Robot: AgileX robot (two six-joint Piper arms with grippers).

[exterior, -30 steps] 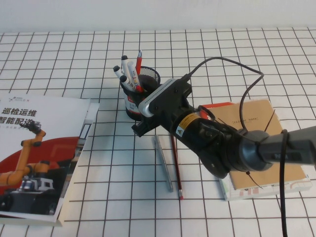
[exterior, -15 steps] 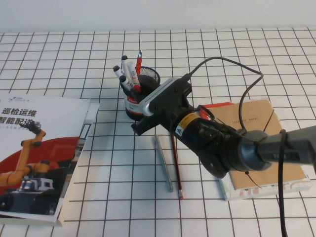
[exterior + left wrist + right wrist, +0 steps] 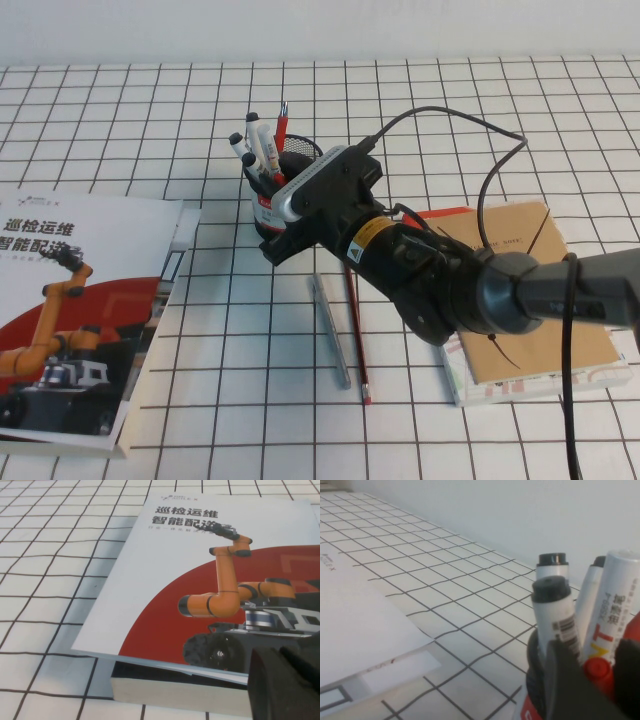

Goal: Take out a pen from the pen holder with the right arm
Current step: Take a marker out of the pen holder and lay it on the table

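A black mesh pen holder (image 3: 308, 154) stands at the table's middle back, holding white markers (image 3: 262, 150) with black caps and a thin red pen (image 3: 282, 125). My right gripper (image 3: 283, 240) is pressed against the holder's near side, its wrist camera housing covering the fingers from above. In the right wrist view its dark fingers (image 3: 570, 680) flank a red-capped pen (image 3: 594, 670) in the holder (image 3: 534, 680), beside the white markers (image 3: 555, 615); the jaws sit tight on that red cap. Only a dark finger of my left gripper (image 3: 287, 680) shows, low over the booklet.
A booklet with an orange robot arm (image 3: 70, 310) lies at the left. A brown notebook (image 3: 530, 300) lies under the right arm. A silver pen (image 3: 330, 330) and a red pencil (image 3: 357, 340) lie on the grid table in front of the holder.
The right gripper has shifted a little up and toward the holder, and its jaws have narrowed onto the red-capped pen. The pens in the holder stand as before.
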